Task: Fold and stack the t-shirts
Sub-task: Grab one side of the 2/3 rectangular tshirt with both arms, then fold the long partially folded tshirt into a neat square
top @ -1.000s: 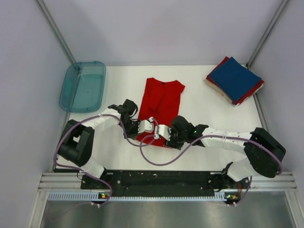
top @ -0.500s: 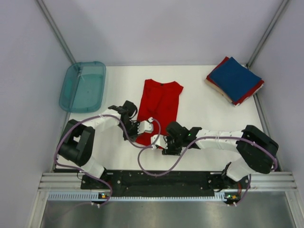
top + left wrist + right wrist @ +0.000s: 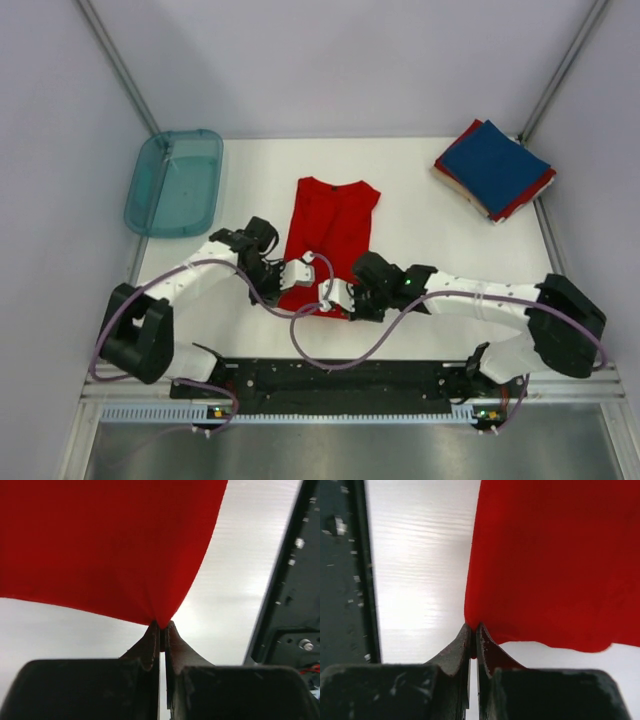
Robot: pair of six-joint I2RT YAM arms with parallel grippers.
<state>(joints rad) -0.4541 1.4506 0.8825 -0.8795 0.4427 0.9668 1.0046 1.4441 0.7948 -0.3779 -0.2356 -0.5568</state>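
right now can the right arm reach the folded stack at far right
Probably not yet: nothing lies before the stack, but the right hand is shut on the red t-shirt, which it would drag along.

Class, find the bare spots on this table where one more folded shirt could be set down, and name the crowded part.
Widest bare patch: between the red t-shirt and the folded stack, beyond the right arm. A narrower strip lies between the teal tray and that shirt. Crowded: the near middle, where left tool and right tool pinch the hem.
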